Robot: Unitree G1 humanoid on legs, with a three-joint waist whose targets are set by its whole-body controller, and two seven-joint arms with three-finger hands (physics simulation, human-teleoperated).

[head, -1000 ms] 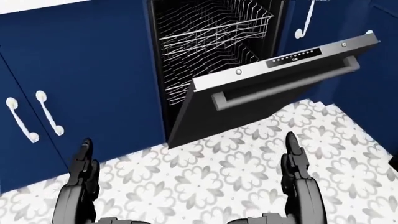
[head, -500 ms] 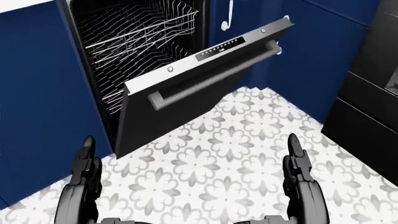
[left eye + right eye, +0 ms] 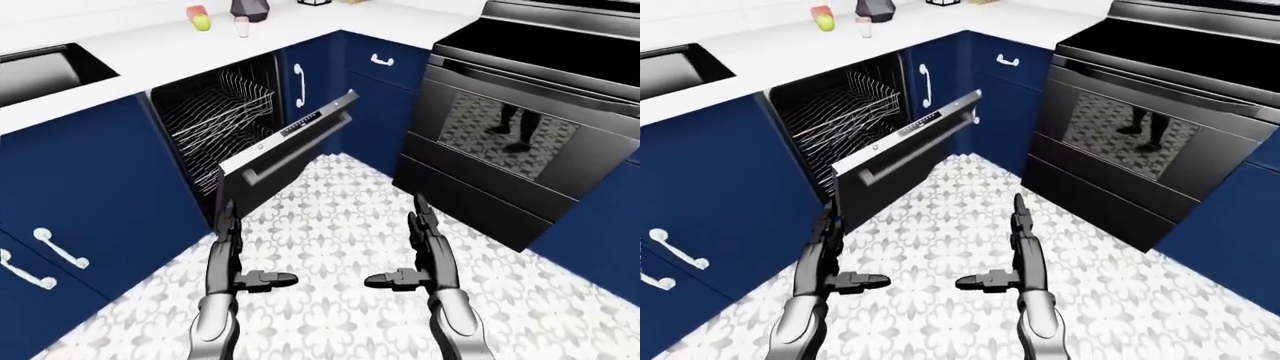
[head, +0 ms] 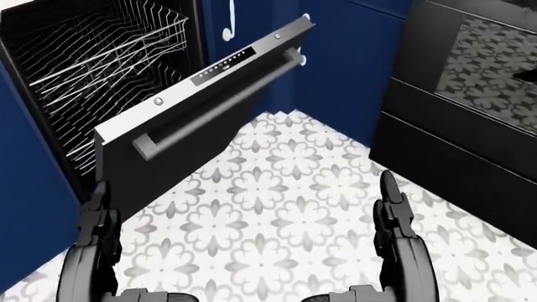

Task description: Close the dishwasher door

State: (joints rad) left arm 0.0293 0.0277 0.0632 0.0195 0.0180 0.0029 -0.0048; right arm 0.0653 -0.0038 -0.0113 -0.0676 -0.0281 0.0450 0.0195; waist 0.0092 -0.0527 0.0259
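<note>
Black and half-lowered, the dishwasher door hung in the upper left of the left-eye view, its bar handle running diagonally. The left hand stood nearer, just below it; the right hand was farther right. Both were released, fingers straight.

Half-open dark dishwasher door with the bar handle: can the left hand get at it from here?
Probably yes. The left hand, open and empty, sits just below the dishwasher door with only patterned floor between them.
</note>
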